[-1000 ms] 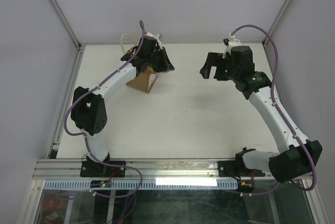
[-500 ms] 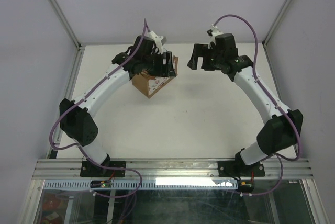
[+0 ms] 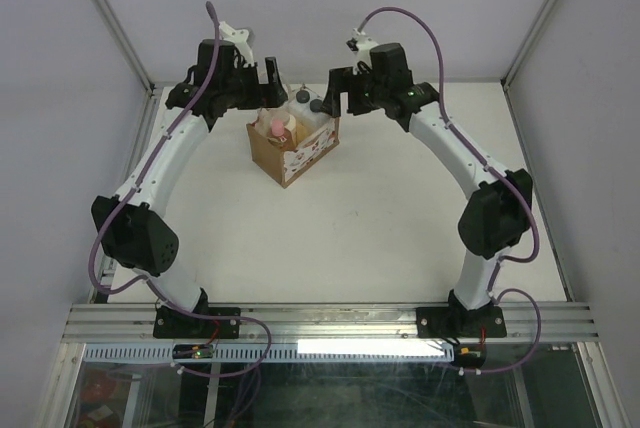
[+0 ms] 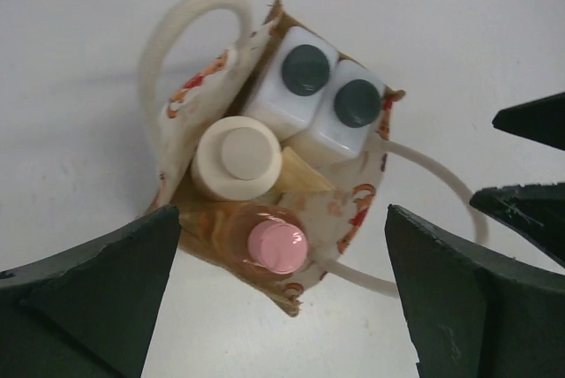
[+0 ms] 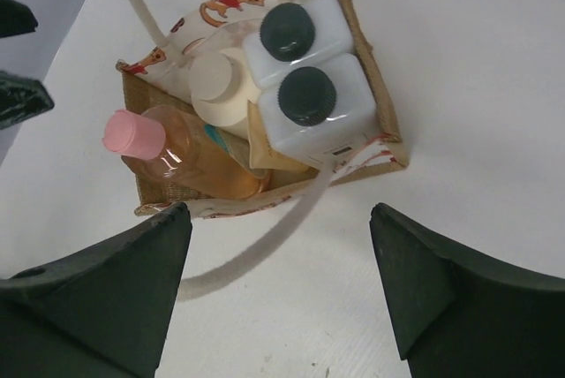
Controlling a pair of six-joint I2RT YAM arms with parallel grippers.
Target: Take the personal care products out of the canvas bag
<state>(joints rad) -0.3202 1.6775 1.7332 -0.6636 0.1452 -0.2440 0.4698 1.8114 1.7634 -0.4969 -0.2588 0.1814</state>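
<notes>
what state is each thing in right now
canvas bag, upright, top open
white bottles, in bag, caps on
cream bottle, in bag, capped
orange-pink bottle, in bag, capped
tan tube, wedged between bottles
left gripper, open, empty
right gripper, open, empty

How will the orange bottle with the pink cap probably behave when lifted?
The orange bottle looks like smooth clear plastic, so it may slip. It sits tilted, packed beside the cream bottle inside the canvas bag, so the soft bag might lift or tip with it.
</notes>
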